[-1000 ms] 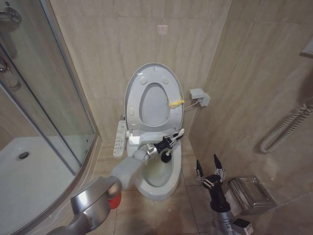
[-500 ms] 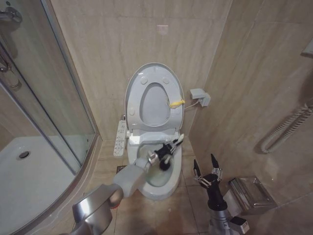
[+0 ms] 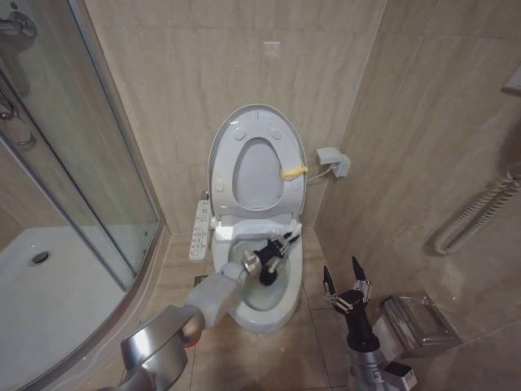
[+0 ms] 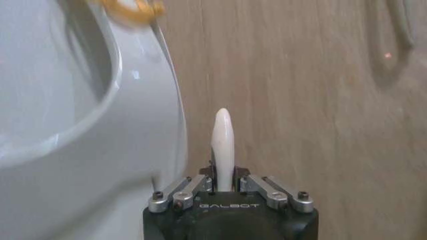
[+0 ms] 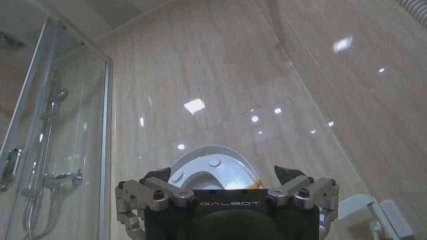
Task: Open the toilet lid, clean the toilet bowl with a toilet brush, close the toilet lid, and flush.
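The toilet lid (image 3: 256, 159) stood raised against the tiled wall (image 3: 187, 90), with the ring seat (image 3: 257, 174) folded up against it and a small yellow tag (image 3: 292, 172) at its edge on the robot's right. Below it, the toilet bowl (image 3: 262, 314) lay open on its pedestal, its white rim exposed toward the robot. The left arm (image 3: 207, 297) reached forward and across from the lower left, and the left gripper (image 3: 275, 247) hung over the bowl's opening, clamped on the toilet brush (image 3: 281, 248). The brush's white handle sloped up toward the right rear rim, while its dark bristle head pointed down inside the bowl. In the left wrist view, the left gripper (image 4: 225, 184) pinched the handle of the toilet brush (image 4: 222, 145) between its fingers (image 4: 200, 184), the white stick projecting straight out beside the curved white edge of the toilet lid (image 4: 133, 120). The right gripper (image 3: 343, 281) was held upright to the right of the bowl, apart from it, with its two dark fingers spread and nothing between them. A metal toilet paper holder was mounted on the wall just beyond it. A glass shower enclosure (image 3: 65, 163) occupied the left side, and a control panel (image 3: 199, 230) sat just beside the bowl on that side.
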Available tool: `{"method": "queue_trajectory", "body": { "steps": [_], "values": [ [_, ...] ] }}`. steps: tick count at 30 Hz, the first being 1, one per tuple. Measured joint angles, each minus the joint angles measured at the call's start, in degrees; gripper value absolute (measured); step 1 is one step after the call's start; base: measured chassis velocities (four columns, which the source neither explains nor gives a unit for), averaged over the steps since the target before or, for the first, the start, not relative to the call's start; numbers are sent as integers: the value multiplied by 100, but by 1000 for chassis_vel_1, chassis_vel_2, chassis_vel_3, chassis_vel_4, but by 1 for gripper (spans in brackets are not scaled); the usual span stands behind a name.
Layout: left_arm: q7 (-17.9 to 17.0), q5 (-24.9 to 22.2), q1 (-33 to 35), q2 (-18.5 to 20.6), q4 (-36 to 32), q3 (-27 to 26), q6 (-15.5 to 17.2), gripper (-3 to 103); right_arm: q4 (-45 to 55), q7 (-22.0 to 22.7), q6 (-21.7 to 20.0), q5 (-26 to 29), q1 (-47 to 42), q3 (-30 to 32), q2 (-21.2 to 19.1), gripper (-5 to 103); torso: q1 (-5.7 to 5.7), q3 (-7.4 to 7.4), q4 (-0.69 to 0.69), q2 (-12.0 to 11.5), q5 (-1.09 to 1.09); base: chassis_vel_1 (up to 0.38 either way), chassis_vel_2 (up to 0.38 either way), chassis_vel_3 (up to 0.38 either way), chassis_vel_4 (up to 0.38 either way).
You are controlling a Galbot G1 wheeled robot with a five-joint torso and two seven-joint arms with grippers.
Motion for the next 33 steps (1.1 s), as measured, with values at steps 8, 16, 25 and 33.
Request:
{"method": "queue_trajectory", "body": {
  "steps": [8,16,25,33],
  "values": [
    [54,-52,112,5,253,158,50,19,55,-1,5,46,-61,10,0,100,1,1,4,-1,0,0,0,0,0],
    [-32,-9,-13,4,48,99,17,19,66,5,1,59,-35,29,-1,100,0,0,1,0,0,0,0,0,0],
    [-23,46,137,5,262,167,42,19,45,-5,5,80,-37,35,-1,100,1,1,4,-1,0,0,0,0,0],
    [-11,202,149,239,312,272,121,19,33,-30,11,72,-34,-18,-1,100,1,1,4,-1,0,0,0,0,0]
  ]
}}
